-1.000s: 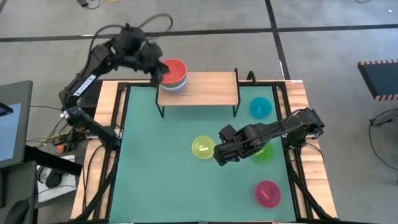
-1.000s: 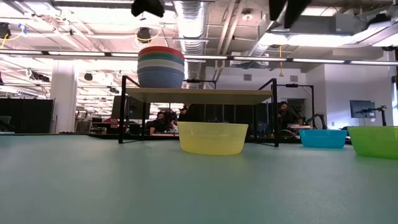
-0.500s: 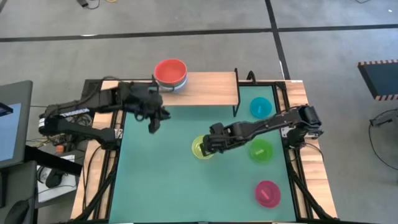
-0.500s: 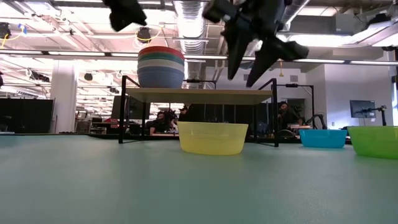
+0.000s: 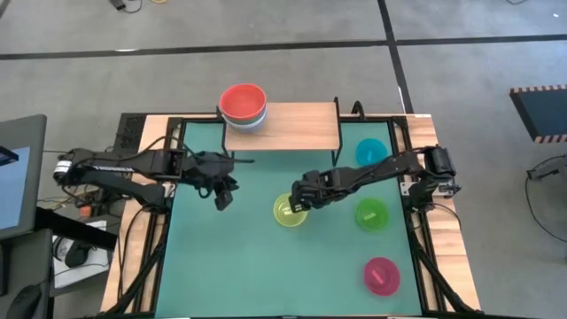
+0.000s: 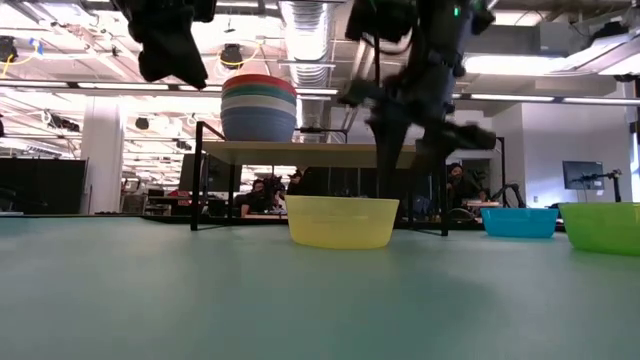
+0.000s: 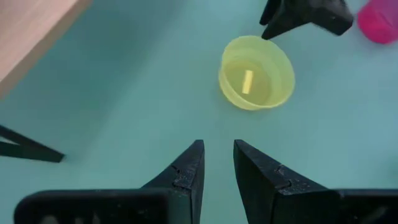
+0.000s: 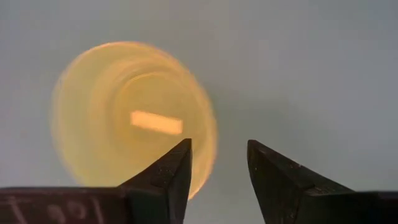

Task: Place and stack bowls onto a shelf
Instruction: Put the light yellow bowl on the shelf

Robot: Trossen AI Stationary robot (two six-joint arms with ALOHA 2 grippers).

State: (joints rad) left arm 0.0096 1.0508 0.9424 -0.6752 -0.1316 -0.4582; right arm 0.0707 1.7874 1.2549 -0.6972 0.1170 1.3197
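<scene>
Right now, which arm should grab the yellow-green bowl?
Right. The right gripper hangs open above the yellow-green bowl's rim; the left gripper is farther away over bare mat.

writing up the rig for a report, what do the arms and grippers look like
Both arms are dark, jointed and slim. The left arm carries a white label strip and a thin dark cable. The left gripper and right gripper each end in two black, wedge-shaped fingers tapering to points. No coloured markings show on the fingers.
</scene>
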